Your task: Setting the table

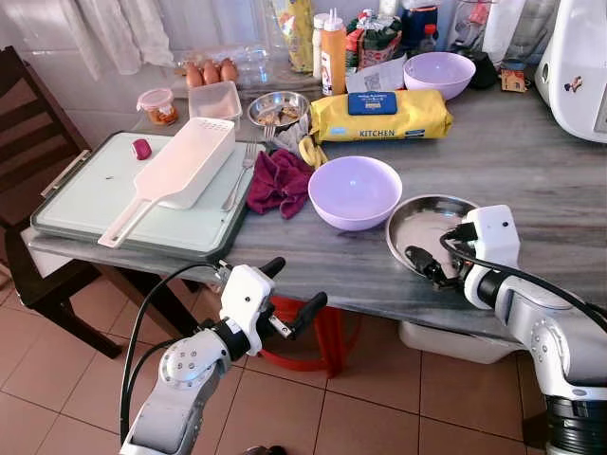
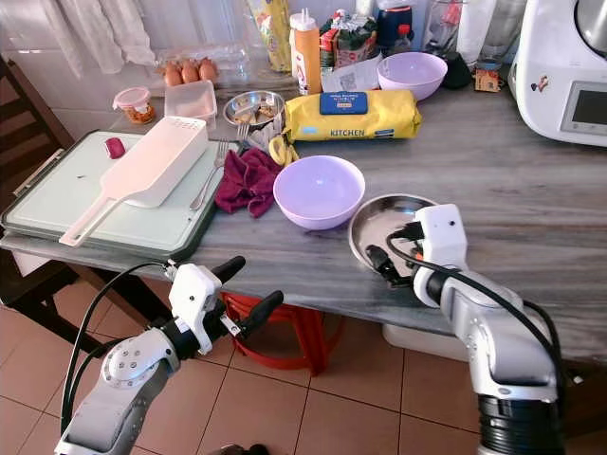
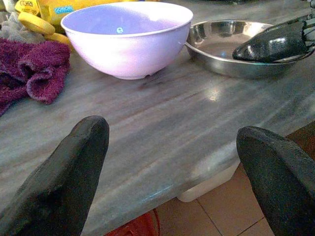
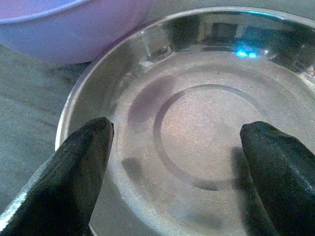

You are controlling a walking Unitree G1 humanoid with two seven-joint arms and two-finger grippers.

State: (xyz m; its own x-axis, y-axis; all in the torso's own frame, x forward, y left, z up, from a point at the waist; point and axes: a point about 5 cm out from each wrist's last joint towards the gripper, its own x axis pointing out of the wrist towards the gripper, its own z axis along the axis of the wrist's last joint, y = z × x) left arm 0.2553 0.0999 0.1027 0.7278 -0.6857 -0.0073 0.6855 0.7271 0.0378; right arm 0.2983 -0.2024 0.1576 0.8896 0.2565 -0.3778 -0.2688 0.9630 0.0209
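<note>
Setting the table looks barely begun, judging by the spread. Near the front edge of the grey marbled tabletop [image 1: 531, 161]: a steel plate [image 1: 422, 220] just beside a lilac bowl [image 1: 355, 191], nearly touching it, both empty. No cutlery laid next to either. A fork [image 1: 239, 178] lying on the pale green tray [image 1: 85, 194] to the left, beside a white long-handled strainer [image 1: 175, 171]. A crumpled maroon cloth [image 1: 279, 182] between tray and bowl. Further back, crowded together: a second lilac bowl [image 1: 439, 74], a small steel dish [image 1: 278, 109] with something in it, a few eggs [image 1: 210, 72], bottles and jars. Left to do, most likely: placing the fork by the plate, bringing the second bowl forward, clearing the cloth.

Right gripper [image 1: 427, 264] down at the near rim of the steel plate, jaws spread wide over the plate's inside, gripping nothing; in the right wrist view, both black fingers [image 4: 74, 172] hovering above the shiny bottom. Left gripper [image 1: 292, 294] low in front of the tabletop edge, jaws wide apart and empty, aimed toward the bowl and plate.

Readable writing: "KITCHEN" on the yellow pack [image 1: 381, 116] behind the bowl, under a blue label too small to read. Other labels on bottles and on the white appliance [image 1: 579, 66] at the far right too blurred to make out.
</note>
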